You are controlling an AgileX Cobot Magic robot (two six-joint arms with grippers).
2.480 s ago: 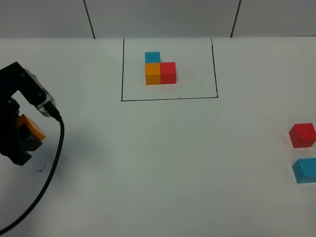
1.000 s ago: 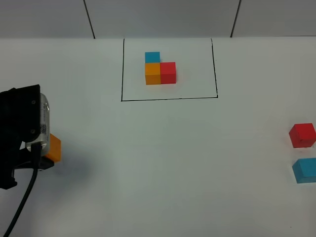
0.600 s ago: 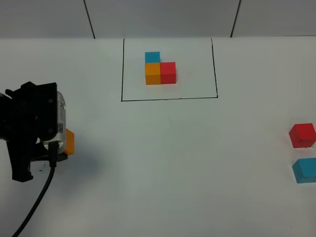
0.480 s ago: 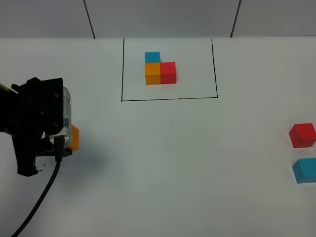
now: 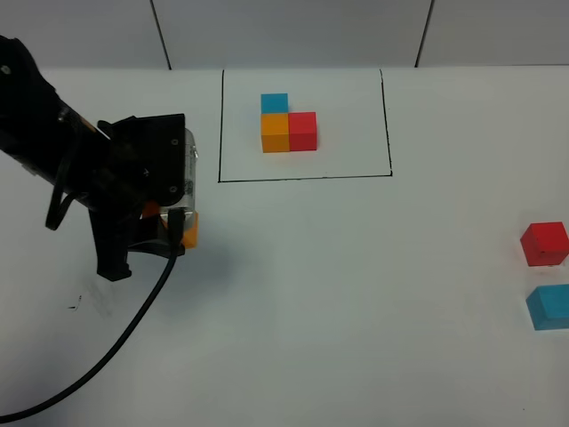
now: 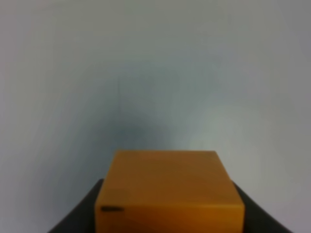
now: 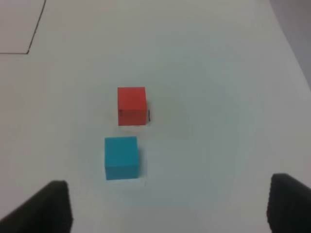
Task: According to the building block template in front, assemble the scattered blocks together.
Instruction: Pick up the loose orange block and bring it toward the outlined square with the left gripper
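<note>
Over the left part of the table (image 5: 293, 294), just short of the near-left corner of the black outline (image 5: 302, 178), your left gripper (image 5: 173, 235) is carrying the orange cube (image 5: 189, 229). Its jaws are pressing on two opposite faces. The left wrist view is showing that cube (image 6: 167, 187) sitting square between the dark fingers (image 6: 77, 221), with bare table beyond it and a soft shadow, so it is probably riding clear of the surface.

Orange is forming the corner of the L in the template (image 5: 289, 124), so you are placing the anchor piece. Aim for open table in front of the outline, near the middle where both arms are likely reaching. Hold the cube's edges parallel to the template's while you are lowering it, and release only once the bottom face is lying flat. Leave room on its right for red and on its far side for sky-blue.

Your right gripper (image 7: 170, 213) is hanging wide apart and gripping nothing, looking down on the red cube (image 7: 131, 105) and the sky-blue cube (image 7: 121, 157). These two are lying near each other, not touching, at the right edge of the table.

Counting: you are working with six cubes, two of each colour. Three are making up the template and three are loose, one of them in hand and two on the table. One outline and two grippers are showing.
</note>
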